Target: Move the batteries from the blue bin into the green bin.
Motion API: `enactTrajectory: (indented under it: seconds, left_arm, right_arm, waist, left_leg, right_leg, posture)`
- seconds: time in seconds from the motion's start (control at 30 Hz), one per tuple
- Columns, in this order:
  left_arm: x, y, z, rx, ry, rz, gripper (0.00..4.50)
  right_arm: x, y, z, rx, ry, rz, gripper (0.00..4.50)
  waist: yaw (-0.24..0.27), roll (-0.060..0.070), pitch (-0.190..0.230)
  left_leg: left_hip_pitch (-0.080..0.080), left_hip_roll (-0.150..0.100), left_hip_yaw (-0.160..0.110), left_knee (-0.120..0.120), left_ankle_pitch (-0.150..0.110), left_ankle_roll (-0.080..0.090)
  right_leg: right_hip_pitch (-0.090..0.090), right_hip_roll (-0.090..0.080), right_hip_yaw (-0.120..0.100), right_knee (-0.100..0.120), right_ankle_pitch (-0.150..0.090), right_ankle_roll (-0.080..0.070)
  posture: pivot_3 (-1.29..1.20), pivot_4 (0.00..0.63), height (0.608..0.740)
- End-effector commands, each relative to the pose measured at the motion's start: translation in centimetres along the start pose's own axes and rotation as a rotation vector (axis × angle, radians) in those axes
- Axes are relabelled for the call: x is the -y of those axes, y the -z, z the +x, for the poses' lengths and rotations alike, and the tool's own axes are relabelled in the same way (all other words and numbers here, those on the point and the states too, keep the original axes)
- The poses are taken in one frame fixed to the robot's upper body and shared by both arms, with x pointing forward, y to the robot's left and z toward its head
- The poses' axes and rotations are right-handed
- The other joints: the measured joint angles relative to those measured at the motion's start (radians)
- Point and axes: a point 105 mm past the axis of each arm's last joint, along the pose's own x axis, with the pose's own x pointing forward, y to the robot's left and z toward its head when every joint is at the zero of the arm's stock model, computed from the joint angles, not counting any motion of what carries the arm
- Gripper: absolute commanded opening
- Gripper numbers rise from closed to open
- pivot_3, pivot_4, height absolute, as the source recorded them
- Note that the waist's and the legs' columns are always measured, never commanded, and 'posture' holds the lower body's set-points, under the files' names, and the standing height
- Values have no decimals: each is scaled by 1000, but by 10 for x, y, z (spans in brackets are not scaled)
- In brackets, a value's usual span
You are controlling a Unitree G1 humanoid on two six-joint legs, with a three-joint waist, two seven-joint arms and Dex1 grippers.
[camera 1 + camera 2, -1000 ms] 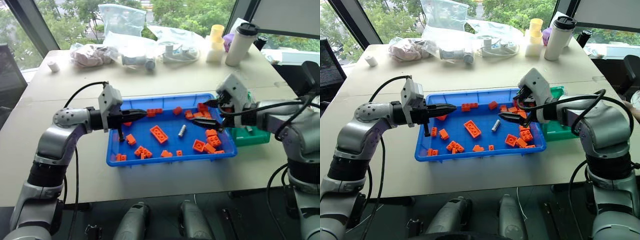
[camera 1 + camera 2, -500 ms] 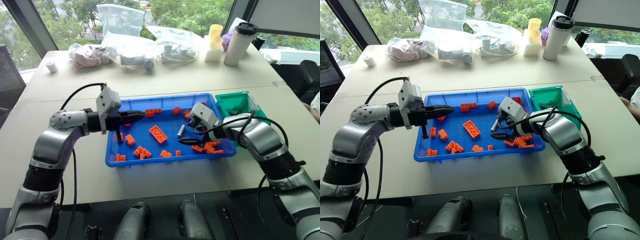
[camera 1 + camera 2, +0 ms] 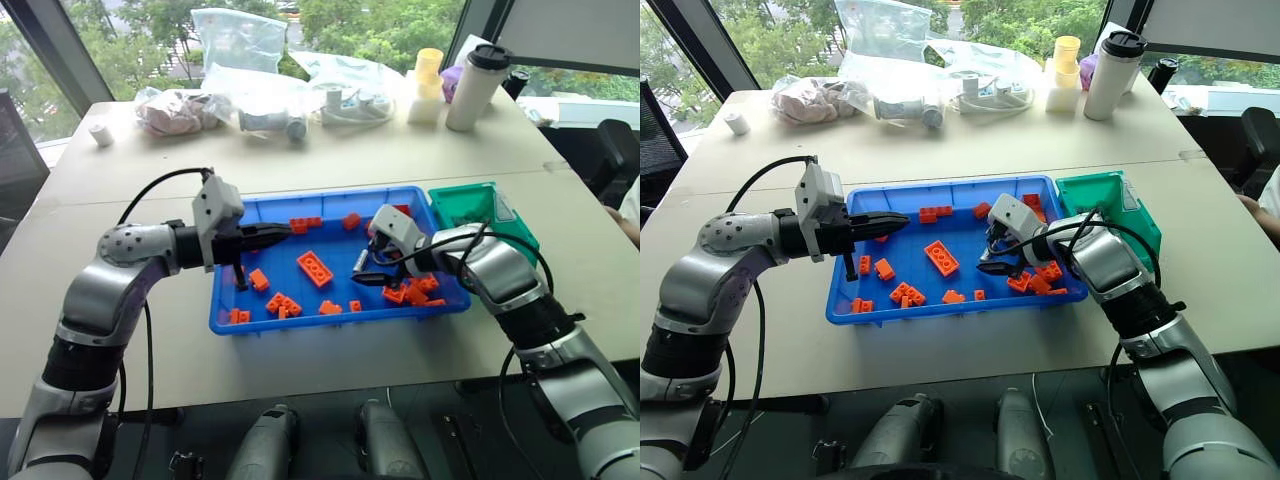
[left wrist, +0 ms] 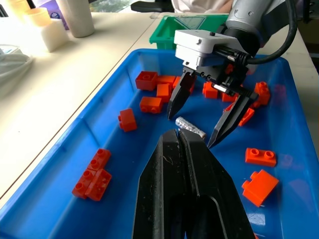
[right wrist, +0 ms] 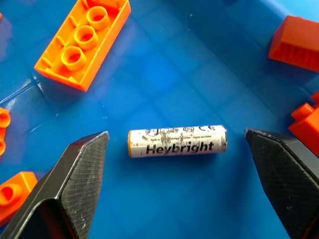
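The right gripper (image 5: pixel 174 169) hangs with jaws spread wide over a Heybright battery (image 5: pixel 177 141) lying flat in the blue bin (image 4: pixel 65 149). Its long axis runs from finger to finger, seemingly end-on. The left gripper (image 4: pixel 187 159), jaws closed and empty, is farther off.

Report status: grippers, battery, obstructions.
Right gripper open, fingers astride the battery, not touching. Left gripper shut, hovering over the blue bin. Orange bricks nearby, none between fingers and battery.
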Motion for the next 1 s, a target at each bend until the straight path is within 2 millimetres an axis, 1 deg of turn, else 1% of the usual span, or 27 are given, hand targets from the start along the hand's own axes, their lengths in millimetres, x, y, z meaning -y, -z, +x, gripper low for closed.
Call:
enactTrajectory:
  seconds: [0.03,0.07,0.1,0.13,0.17,0.33,0.4,0.47,0.53,0.57,0.6,0.63,0.67,0.7,0.73,0.8,0.9,1.0]
  left_arm:
    - [-1,-14,-4,28,-13,40,0]
    - [-1,-15,-4,28,-13,40,0]
    - [-1,-15,-4,28,-14,40,0]
    - [-1,-15,-4,28,-15,40,0]
    - [-1,-16,-4,28,-15,40,0]
    - [-1,-18,-2,33,-15,39,0]
    - [-1,-18,0,36,-12,40,0]
    - [-1,-19,1,38,-10,40,0]
    - [-1,-20,1,40,-9,40,0]
    - [-1,-20,1,40,-9,40,0]
    - [-1,-20,1,40,-9,40,0]
    - [-1,-20,1,41,-8,39,0]
    - [-1,-20,1,41,-7,38,0]
    - [0,-20,2,42,-3,35,0]
    - [0,-19,3,43,0,34,0]
    - [0,-19,5,49,9,30,0]
    - [0,-20,7,60,24,24,0]
    - [0,-21,9,66,40,21,0]
  right_arm:
    - [3,-7,-1,7,12,-42,3964]
    - [2,-7,-2,7,8,-52,3634]
    - [2,-7,-2,4,6,-59,3201]
    - [2,-7,-3,1,5,-64,2626]
    - [2,-6,-3,-6,8,-72,2208]
    - [-2,-4,-9,-17,7,-99,2213]
    - [-1,-14,-17,12,29,-109,2213]
    - [7,-35,-34,75,95,-120,2213]
    - [20,-58,-64,153,176,-107,2213]
    - [26,-63,-75,172,211,-98,2213]
    - [28,-65,-82,180,231,-94,2213]
    - [37,-67,-95,195,280,-78,2213]
    - [42,-68,-104,205,312,-66,2213]
    - [62,-59,-128,186,429,-30,2213]
    - [75,-53,-146,171,511,-6,2213]
    - [90,-29,-172,103,620,39,2213]
    - [92,-2,-181,24,650,67,2213]
    - [87,14,-180,-2,624,91,2213]
  waist:
    - [1,0,0]
    - [3,0,0]
    - [2,0,0]
    - [2,0,0]
    - [1,0,0]
    - [1,0,0]
    - [1,0,0]
    - [1,0,0]
    - [2,0,0]
    - [2,0,0]
    - [4,0,0]
    - [5,0,0]
    - [5,0,0]
    - [6,0,0]
    - [9,0,0]
    - [18,0,0]
    - [24,0,0]
    - [14,0,0]
  left_leg:
    - [0,0,0,0,0,0]
    - [0,0,0,0,0,0]
    - [0,0,0,0,0,0]
    - [0,0,0,0,0,0]
    - [0,0,0,0,0,0]
    - [0,0,0,0,0,0]
    - [0,0,0,0,0,0]
    - [0,0,0,0,0,0]
    - [0,0,0,0,0,0]
    - [-1,0,0,0,0,0]
    - [-1,0,0,0,0,0]
    - [-1,0,0,0,0,0]
    - [-1,0,-1,0,0,0]
    - [0,0,-1,0,0,0]
    - [0,0,-1,0,0,0]
    - [-1,-1,0,0,-1,1]
    - [0,-1,1,0,-3,5]
    - [0,0,2,0,-3,5]
  right_leg:
    - [0,0,0,0,0,0]
    - [0,0,0,0,0,0]
    - [0,0,0,0,0,0]
    - [0,0,0,0,0,0]
    - [0,0,0,0,0,0]
    - [0,0,0,0,0,0]
    - [0,0,0,0,0,0]
    - [0,0,0,0,0,0]
    - [0,0,0,0,0,0]
    - [0,0,0,0,0,0]
    - [0,0,0,0,0,0]
    - [0,0,0,0,0,0]
    - [0,0,0,0,0,0]
    - [0,0,0,0,0,0]
    - [1,0,0,-1,0,0]
    - [1,-1,0,-1,0,0]
    - [1,-1,0,-1,0,0]
    - [1,-1,1,-1,0,0]
  posture:
    - [0,150,740]
    - [0,150,740]
    - [0,150,740]
    - [0,150,740]
    - [0,150,740]
    - [0,150,740]
    - [0,150,740]
    - [0,150,740]
    - [0,150,740]
    - [0,150,740]
    - [0,150,740]
    - [0,150,740]
    - [0,150,740]
    - [0,150,740]
    - [0,150,740]
    - [0,150,740]
    - [0,150,740]
    - [0,150,740]
